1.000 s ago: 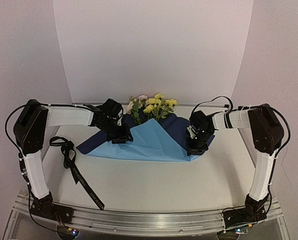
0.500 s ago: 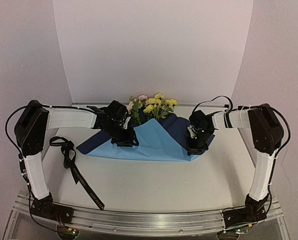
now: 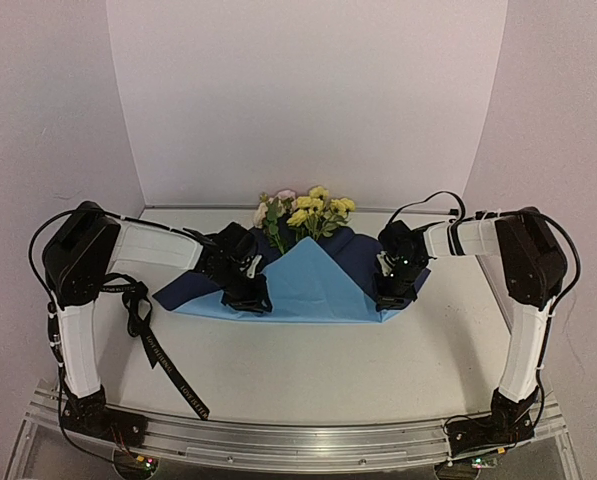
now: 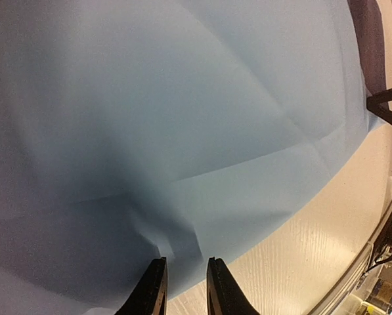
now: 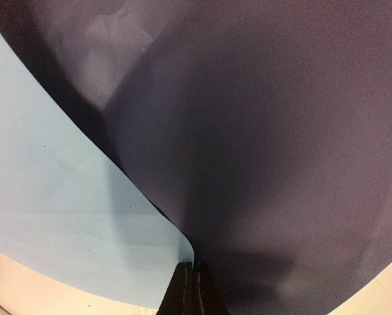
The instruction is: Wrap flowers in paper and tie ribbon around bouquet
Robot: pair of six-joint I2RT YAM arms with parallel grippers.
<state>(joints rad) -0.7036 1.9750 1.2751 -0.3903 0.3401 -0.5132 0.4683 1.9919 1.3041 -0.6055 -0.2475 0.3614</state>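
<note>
**A:** Overhead first. The paper [image 3: 313, 285] lies mid-table with its long axis running left to right. Its light blue flap is folded into a triangle with the tip pointing away from the arms, at the flowers [image 3: 303, 212].

**B:** Yellow and pale pink blooms poke out at the far edge, heads toward the back, and the stems are hidden under the sheet. The navy face shows on either side of the triangle.

**A:** The left gripper [image 3: 250, 297] is down at the triangle's left foot, and the right gripper [image 3: 390, 298] is on the near right corner. And the ribbon [image 3: 143, 330]?

**B:** It's well left of the paper, flat on the table [image 3: 308, 380], black and narrow. It runs diagonally from a loop at the far left toward the near edge. The pale lettering is too small to read.

**A:** Left wrist view. The jaws are narrow with a slim gap between them, right at the paper's near edge, and the sheet puckers just ahead of the tips.

**B:** I can't tell whether anything is pinched. The paper is thin, matte and creased, with pale wood grain beside it.

**A:** Right wrist view. The fingers are pressed together on the paper's edge, where the blue face curls over to navy.
</note>
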